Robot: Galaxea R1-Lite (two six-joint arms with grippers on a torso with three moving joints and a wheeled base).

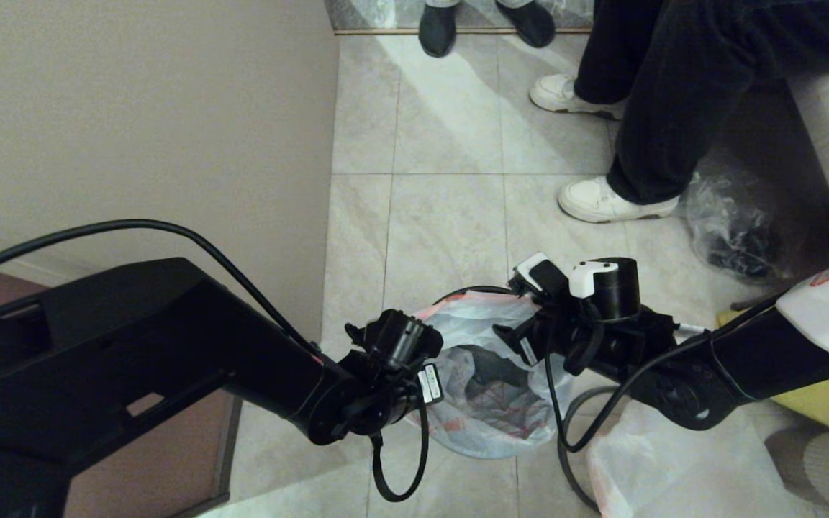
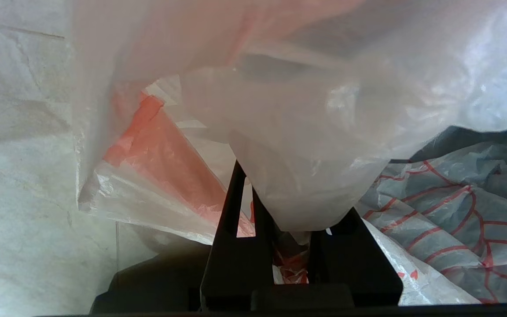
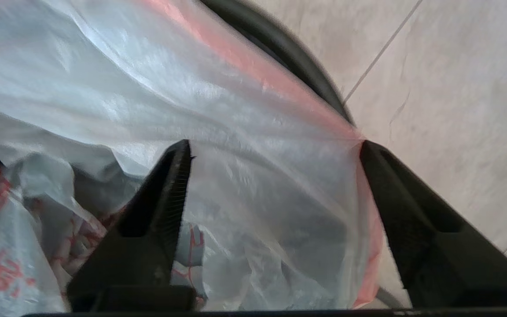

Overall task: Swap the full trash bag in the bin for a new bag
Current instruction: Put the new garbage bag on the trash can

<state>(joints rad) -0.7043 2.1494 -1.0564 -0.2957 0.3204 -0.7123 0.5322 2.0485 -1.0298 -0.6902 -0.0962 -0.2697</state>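
Observation:
The black bin [image 1: 473, 290] stands on the tiled floor between my two arms. The new bag [image 1: 490, 403], thin and white with red print and an orange-red hem, hangs open inside it. My left gripper [image 2: 293, 207] is at the bin's left side, shut on a fold of the new bag [image 2: 306, 176]. At the bin's right side, my right gripper [image 3: 274, 147] is open. The bag's film [image 3: 258, 198] stretches loosely between its fingers and the hem brushes one fingertip [image 3: 370, 154]. The bin's rim [image 3: 280, 44] curves just beyond. The full trash bag [image 1: 673, 467] lies on the floor right of the bin.
A beige wall [image 1: 141, 129] runs close along the left. A seated person's legs and white shoes [image 1: 605, 201] are ahead on the right, another pair of dark shoes [image 1: 437, 29] farther back. A clear bag with dark lumps [image 1: 735, 226] and a yellow bag [image 1: 828, 406] sit at the right.

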